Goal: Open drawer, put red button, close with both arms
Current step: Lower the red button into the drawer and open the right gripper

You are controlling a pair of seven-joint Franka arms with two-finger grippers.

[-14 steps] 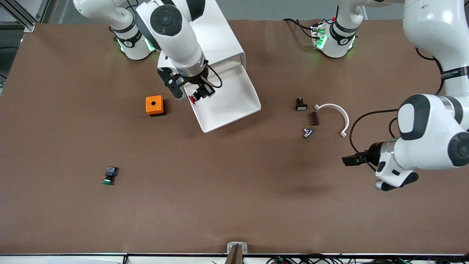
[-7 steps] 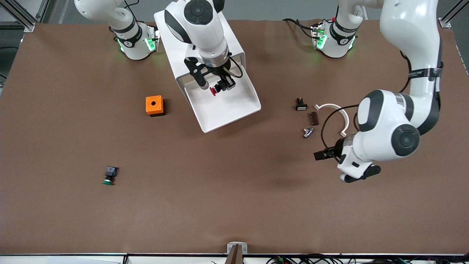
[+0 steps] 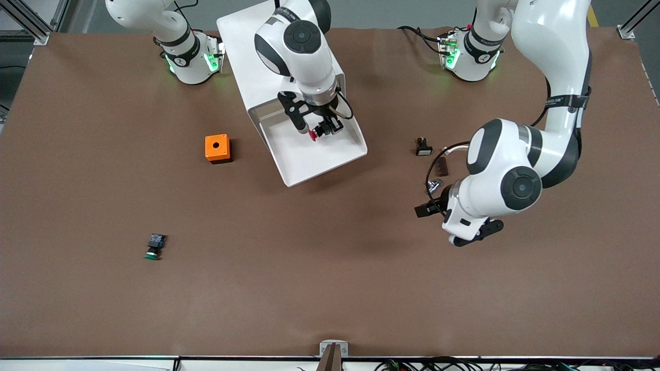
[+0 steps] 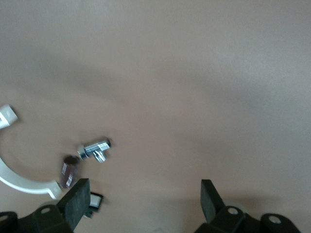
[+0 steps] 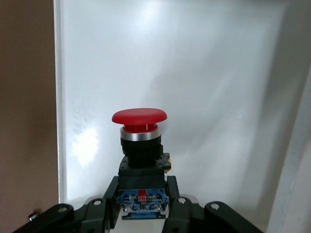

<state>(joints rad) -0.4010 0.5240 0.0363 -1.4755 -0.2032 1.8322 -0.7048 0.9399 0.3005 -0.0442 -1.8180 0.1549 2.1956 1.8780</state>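
The right arm reaches down from its base over the cabinet [image 3: 268,56], its wrist bent so the right gripper [image 3: 320,129] hangs over the open drawer [image 3: 330,154]. Its fingers [image 5: 172,194] are clamped on the black and blue body of the red button [image 5: 140,127], which is up in the air above the drawer's white floor. In the right wrist view the button's long axis runs straight out from the gripper, red cap leading and the blue part back between the fingers.

The left arm arches from its base and folds at the elbow, carrying the left gripper [image 3: 427,209] high over bare tabletop [image 3: 330,268] toward the left arm's end. Its fingers [image 4: 208,196] stand apart with nothing between them. Near it on the tabletop lie a small metal fitting [image 4: 95,148] and a white curved piece [image 4: 19,179].
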